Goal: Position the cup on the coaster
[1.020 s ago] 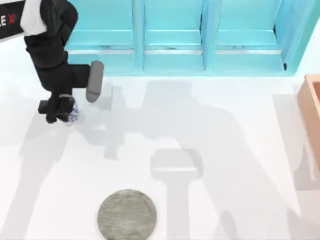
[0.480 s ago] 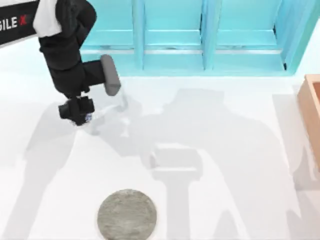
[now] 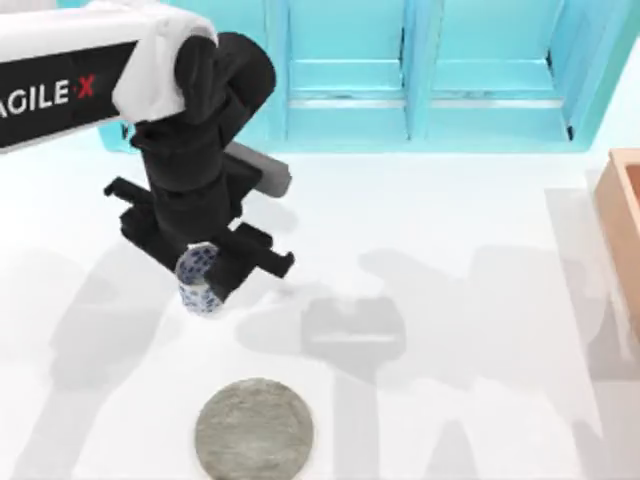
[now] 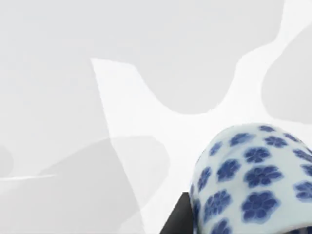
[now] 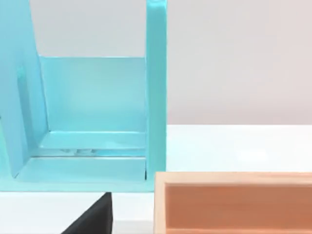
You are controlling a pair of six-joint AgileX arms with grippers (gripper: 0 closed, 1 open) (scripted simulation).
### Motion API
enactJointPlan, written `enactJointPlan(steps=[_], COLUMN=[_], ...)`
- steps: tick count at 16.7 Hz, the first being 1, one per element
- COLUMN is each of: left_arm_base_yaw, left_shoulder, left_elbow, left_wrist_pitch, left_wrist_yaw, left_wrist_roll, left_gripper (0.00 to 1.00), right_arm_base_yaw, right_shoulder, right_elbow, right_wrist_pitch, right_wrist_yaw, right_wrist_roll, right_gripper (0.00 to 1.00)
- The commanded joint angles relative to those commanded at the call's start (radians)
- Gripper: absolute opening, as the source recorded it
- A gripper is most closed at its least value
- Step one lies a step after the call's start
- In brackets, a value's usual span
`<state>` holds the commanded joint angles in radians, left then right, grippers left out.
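My left gripper point(image 3: 205, 270) hangs above the table left of centre, shut on the cup point(image 3: 198, 279), a small white cup with a dense blue flower pattern. The cup is lifted off the table and looms large in the left wrist view, cup point(image 4: 253, 180), with a dark finger edge beside it. The coaster point(image 3: 254, 428), a flat round grey mottled disc, lies at the front edge of the table, below and slightly right of the held cup. A dark finger tip of my right gripper point(image 5: 92, 217) is seen in the right wrist view.
A turquoise shelf unit point(image 3: 420, 75) runs along the back of the table. An orange-brown wooden box point(image 3: 625, 225) stands at the right edge, also in the right wrist view as the box point(image 5: 234, 202) beside the shelf point(image 5: 97, 117).
My left arm has risen and swung forward and to the right with the cup, from the back left toward the table's middle. The coaster has not moved.
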<state>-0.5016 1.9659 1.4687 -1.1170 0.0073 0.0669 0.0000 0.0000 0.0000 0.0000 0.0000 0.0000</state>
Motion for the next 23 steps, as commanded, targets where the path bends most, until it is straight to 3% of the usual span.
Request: enactJointPlan(steps=[5, 9, 12, 18, 23], left_arm_base_yaw=[-0.153, -0.249, -0.283, -0.280, -0.285], left_shoulder=[-0.138, -0.238, -0.272, -0.268, -0.225], left_elbow=[-0.131, -0.205, -0.229, -0.230, -0.330], left_wrist_pitch=[-0.017, -0.009, -0.004, -0.001, 0.149], left_wrist_yaw=[0.002, 0.000, -0.002, -0.001, -0.001], left_wrist_roll=[-0.520, -0.759, -0.829, -0.828, -0.825], left_gripper=[0.00, 0.00, 0.00, 0.00, 0.00], right_arm_base_yaw=[0.000, 0.000, 0.000, 0.000, 0.000], right_shoulder=[0.000, 0.000, 0.000, 0.000, 0.000], right_elbow=[0.000, 0.000, 0.000, 0.000, 0.000], right_wrist_pitch=[0.000, 0.000, 0.000, 0.000, 0.000], right_wrist_yaw=[0.000, 0.000, 0.000, 0.000, 0.000], right_wrist_roll=[0.000, 0.000, 0.000, 0.000, 0.000], right_gripper=[1.00, 1.00, 1.00, 1.00, 1.00])
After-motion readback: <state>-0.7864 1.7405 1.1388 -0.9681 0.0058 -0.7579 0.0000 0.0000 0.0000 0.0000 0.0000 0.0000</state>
